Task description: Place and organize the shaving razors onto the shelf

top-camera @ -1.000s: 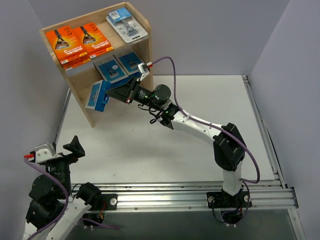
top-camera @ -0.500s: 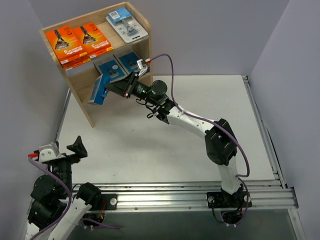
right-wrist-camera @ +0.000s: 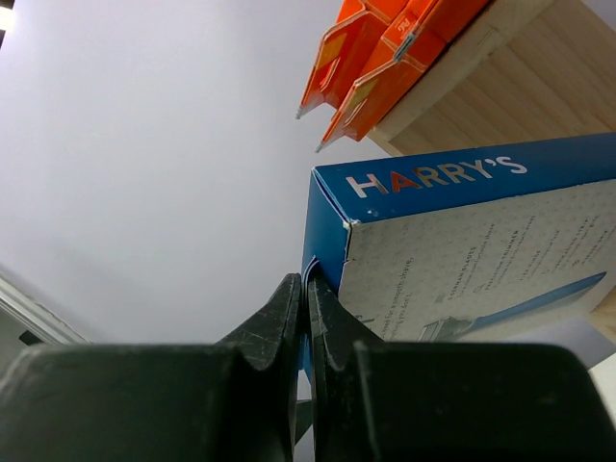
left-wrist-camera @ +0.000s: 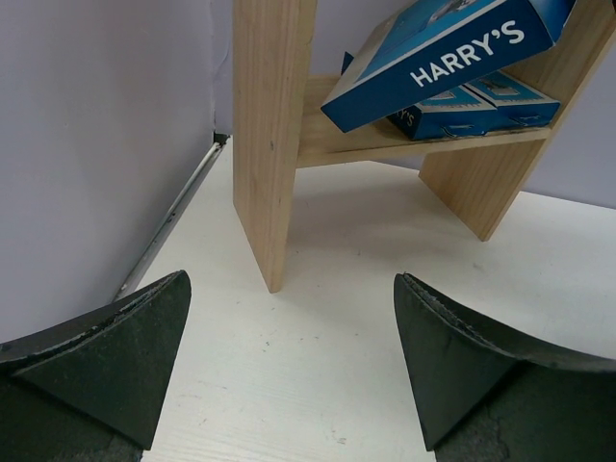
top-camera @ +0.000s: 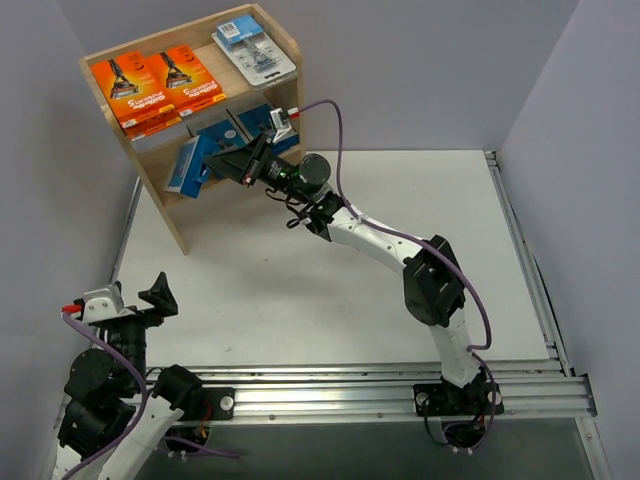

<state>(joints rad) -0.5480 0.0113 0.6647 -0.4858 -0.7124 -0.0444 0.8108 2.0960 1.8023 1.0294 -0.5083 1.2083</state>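
Your right claw (right-wrist-camera: 306,291) is pinching the corner edge of the blue razor box (top-camera: 188,165). The box hangs tilted at the front of the shelf's (top-camera: 160,205) lower tier, up at 11 o'clock on the surface (top-camera: 400,220). Level it first, then ease it in beside the two blue boxes (left-wrist-camera: 481,96) lying there, and mind the side panel (left-wrist-camera: 269,144). Your left claw (left-wrist-camera: 291,289) is spread wide at 7 o'clock and holds nothing.
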